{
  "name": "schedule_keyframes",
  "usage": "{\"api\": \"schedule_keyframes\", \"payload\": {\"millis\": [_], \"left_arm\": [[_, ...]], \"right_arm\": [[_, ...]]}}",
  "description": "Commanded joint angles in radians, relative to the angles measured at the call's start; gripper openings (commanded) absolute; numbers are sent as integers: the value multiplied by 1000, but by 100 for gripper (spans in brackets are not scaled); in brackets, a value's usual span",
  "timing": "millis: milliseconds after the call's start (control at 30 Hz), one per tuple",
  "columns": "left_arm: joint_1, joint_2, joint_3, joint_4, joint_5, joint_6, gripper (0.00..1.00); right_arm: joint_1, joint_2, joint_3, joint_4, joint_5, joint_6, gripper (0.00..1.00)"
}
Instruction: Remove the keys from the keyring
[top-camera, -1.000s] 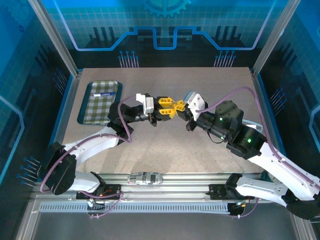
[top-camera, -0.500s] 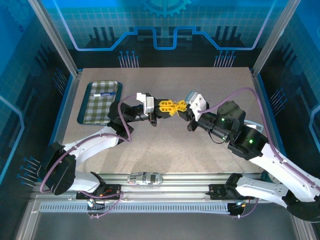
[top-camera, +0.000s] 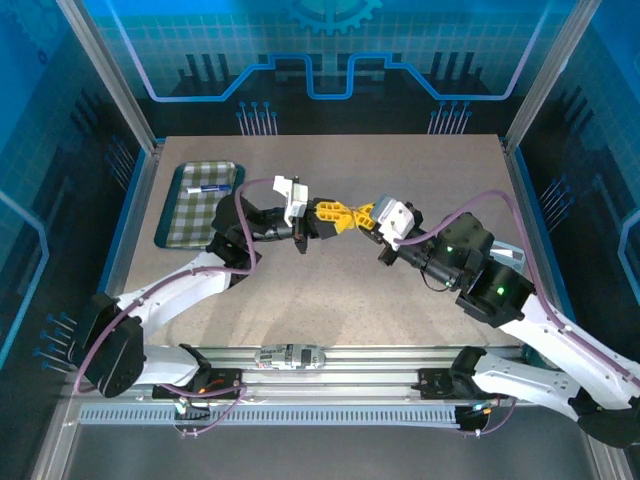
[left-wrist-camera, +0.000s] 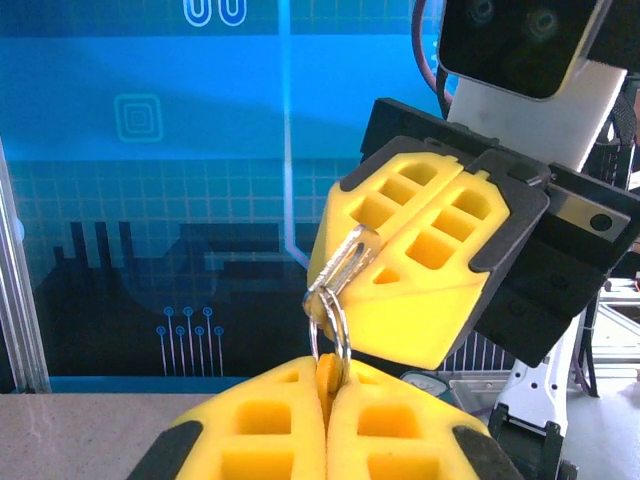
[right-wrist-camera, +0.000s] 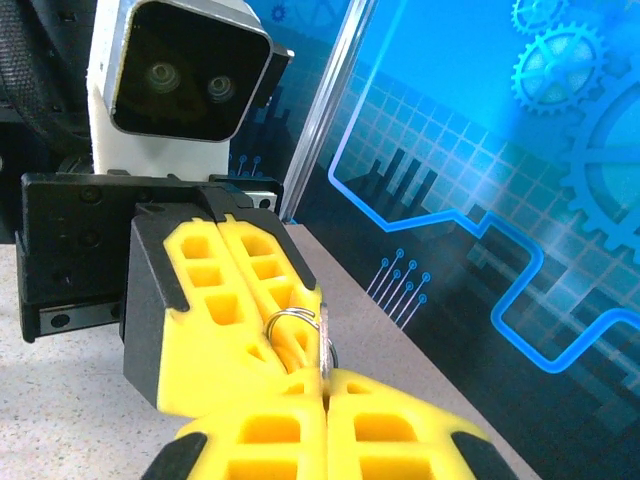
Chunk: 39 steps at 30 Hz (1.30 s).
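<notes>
Left end effector pinches keyring | right end effector pinches key

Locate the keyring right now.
Left wrist view, bottom centre: the keyring is pinched in the shut left tool, directly under the right tool, which is clamped on the key.

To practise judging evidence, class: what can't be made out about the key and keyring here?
- Left wrist view: key mostly clamped inside the right hand; yellow-orange keyring tag sunk between pads of the left hand.
- Right wrist view: wire ring half hidden between the pads.
- Top view: all three too small to tell apart between the hands.
</notes>
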Motion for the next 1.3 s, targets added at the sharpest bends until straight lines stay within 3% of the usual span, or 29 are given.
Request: {"api": "schedule_keyframes", "payload": {"millis": [0,200,500,833,1167,1267], "left_arm": [[31,-38,39,-1,-20,-38,0],[33,-55,48,-68,-21,-27,0],[33,-57,75,-101,-20,-36,0],[7,-49,116,-197,15,6,0],[-11,-85,109,-284,-7,55,0],[4,-91,87,-231,-17,17,0]], "right_arm": [[-15,-24,-8,-7,-28,-63,0],[-14,-20,-7,-62,-85,-139,0],[33,3,-7,-96,-67,-219,0],[126,100,-9,30,138,-273,0],[160,138,-13,70,177,-329,0],[154,107,-23,51,161,-334,0]]}}
